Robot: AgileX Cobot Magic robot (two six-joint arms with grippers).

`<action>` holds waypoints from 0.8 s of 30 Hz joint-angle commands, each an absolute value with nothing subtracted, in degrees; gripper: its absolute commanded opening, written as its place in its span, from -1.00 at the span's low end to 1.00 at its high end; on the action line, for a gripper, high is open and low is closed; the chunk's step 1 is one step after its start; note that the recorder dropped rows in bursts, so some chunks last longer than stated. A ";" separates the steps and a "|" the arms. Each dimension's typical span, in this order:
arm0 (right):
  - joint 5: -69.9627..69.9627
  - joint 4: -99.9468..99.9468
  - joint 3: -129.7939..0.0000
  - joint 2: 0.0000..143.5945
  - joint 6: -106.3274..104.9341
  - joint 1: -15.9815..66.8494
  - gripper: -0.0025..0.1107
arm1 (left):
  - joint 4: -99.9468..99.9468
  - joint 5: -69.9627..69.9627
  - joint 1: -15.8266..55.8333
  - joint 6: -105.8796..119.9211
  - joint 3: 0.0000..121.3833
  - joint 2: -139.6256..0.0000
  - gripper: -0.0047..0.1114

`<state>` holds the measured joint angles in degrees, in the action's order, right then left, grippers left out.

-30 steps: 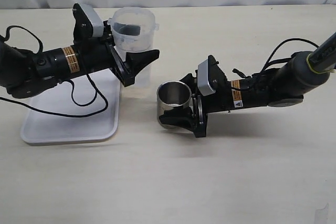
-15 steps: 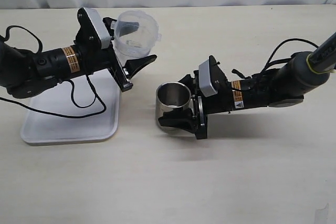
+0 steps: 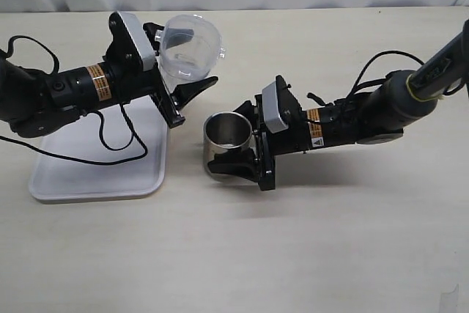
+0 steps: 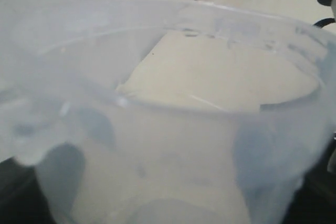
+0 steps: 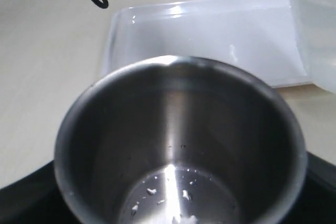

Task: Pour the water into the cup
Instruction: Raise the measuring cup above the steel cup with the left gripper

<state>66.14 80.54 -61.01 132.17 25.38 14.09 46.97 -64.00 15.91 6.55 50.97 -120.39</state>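
Note:
My right gripper (image 3: 236, 155) is shut on the steel cup (image 3: 226, 133), which stands upright on the table, its mouth facing up. The cup fills the right wrist view (image 5: 178, 145); small shiny droplets lie on its bottom (image 5: 173, 195). My left gripper (image 3: 179, 82) is shut on a translucent plastic beaker (image 3: 190, 47), held in the air and tilted with its mouth toward the cup, up and to the left of it. The beaker fills the left wrist view (image 4: 168, 129). I cannot make out any water inside the beaker.
A white tray (image 3: 80, 174) lies on the table under my left arm, left of the cup; its rim shows in the right wrist view (image 5: 210, 30). Black cables trail from both arms.
My left gripper has tilted the beaker toward the cup. My right gripper has slid the cup a little to the left, closer to the tray.

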 commanded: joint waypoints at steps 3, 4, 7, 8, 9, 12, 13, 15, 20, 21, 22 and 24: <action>67.45 80.55 -61.78 132.12 25.91 14.10 -0.88 | 45.78 -66.37 16.00 13.77 51.09 -119.51 -0.92; 67.45 80.55 -61.78 132.12 26.01 14.10 -0.88 | 45.78 -66.37 16.00 13.90 51.09 -119.51 -0.92; 67.45 80.55 -61.78 132.12 26.05 14.10 -0.88 | 45.78 -66.37 16.00 13.90 51.09 -119.51 -0.92; 67.45 80.55 -61.78 132.12 26.05 14.10 -0.88 | 45.78 -66.25 16.00 13.89 51.09 -119.51 -0.92; 67.45 80.55 -61.78 132.12 26.16 14.10 -0.88 | 45.78 -66.25 16.00 13.89 51.09 -119.51 -0.92; 67.45 81.52 -61.78 132.12 26.16 14.10 -0.88 | 45.78 -66.16 16.00 14.05 51.09 -119.51 -0.92; 67.55 82.13 -61.78 132.12 26.16 14.10 -0.88 | 45.78 -66.16 16.00 14.84 51.09 -119.51 -0.92; 67.55 82.49 -61.78 132.12 26.16 14.10 -0.88 | 45.78 -66.16 16.00 16.20 51.09 -119.51 -0.92; 67.70 82.50 -61.78 132.12 26.16 14.10 -0.88 | 45.78 -66.16 16.00 18.16 51.09 -119.51 -0.92; 67.69 82.75 -61.94 132.12 26.16 14.10 -0.88 | 45.78 -66.16 16.00 18.16 51.09 -119.51 -0.92; 67.69 83.43 -62.08 132.12 25.99 14.10 -0.88 | 45.88 -66.13 16.00 18.14 51.09 -119.51 -0.92; 67.69 83.79 -62.06 132.12 24.74 14.10 -0.88 | 45.89 -65.83 16.00 18.14 51.09 -119.51 -0.92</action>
